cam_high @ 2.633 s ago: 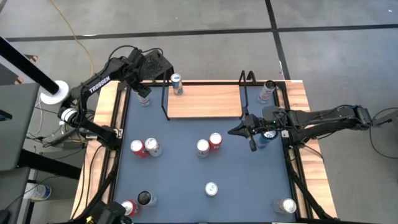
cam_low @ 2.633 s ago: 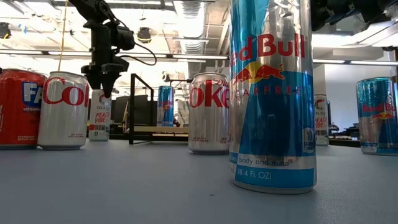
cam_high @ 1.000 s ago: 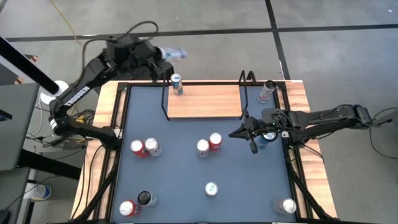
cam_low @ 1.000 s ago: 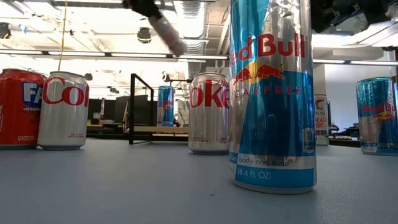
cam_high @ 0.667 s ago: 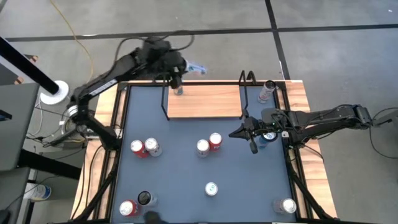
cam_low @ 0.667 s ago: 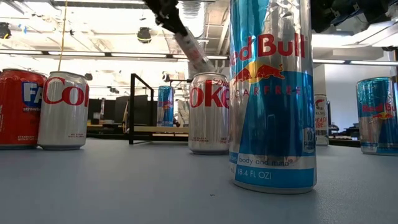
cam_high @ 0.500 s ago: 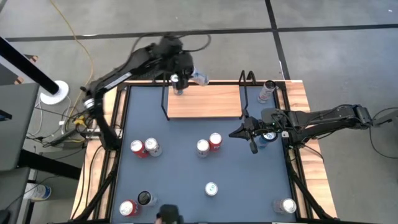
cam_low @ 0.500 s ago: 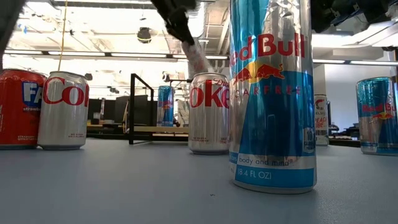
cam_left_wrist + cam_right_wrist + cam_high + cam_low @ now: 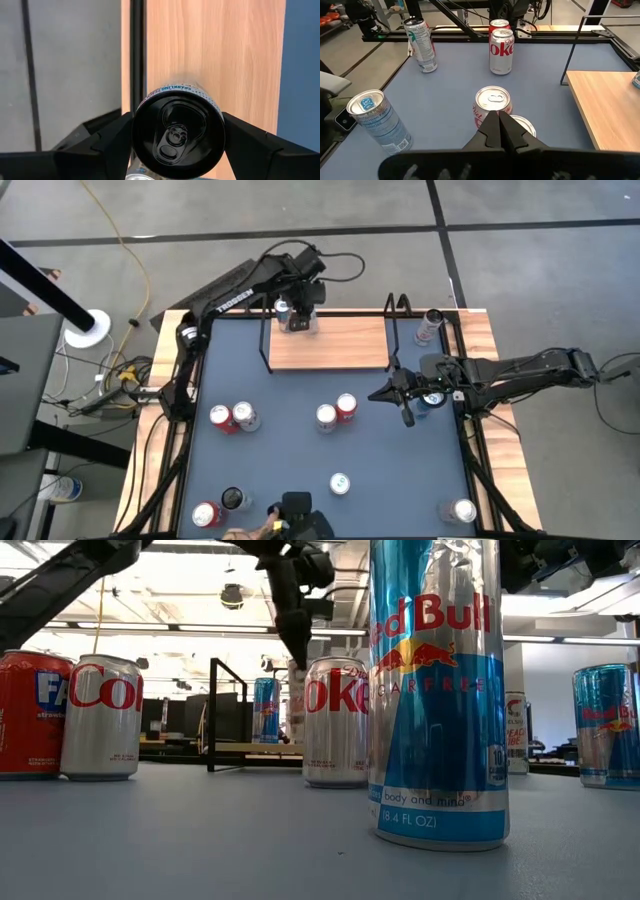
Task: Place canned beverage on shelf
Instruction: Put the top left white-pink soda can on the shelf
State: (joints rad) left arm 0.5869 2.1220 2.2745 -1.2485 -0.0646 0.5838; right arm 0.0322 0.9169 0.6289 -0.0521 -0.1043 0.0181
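Placement is proceeding: the left gripper [image 9: 177,137] is gripping a can [image 9: 177,134] between its jaws, upright over the shelf [image 9: 340,345]. A blue can [image 9: 282,308] is standing just beside the jaws, near the shelf's wire frame [image 9: 266,340], so lowering should be going straight down, releasing only once the base seats. The right gripper [image 9: 499,131] is idling with jaws closed and empty.

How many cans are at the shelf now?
2: a blue can at the shelf's left end, and a black-topped can beside it in the left end effector. Touchdown unclear.
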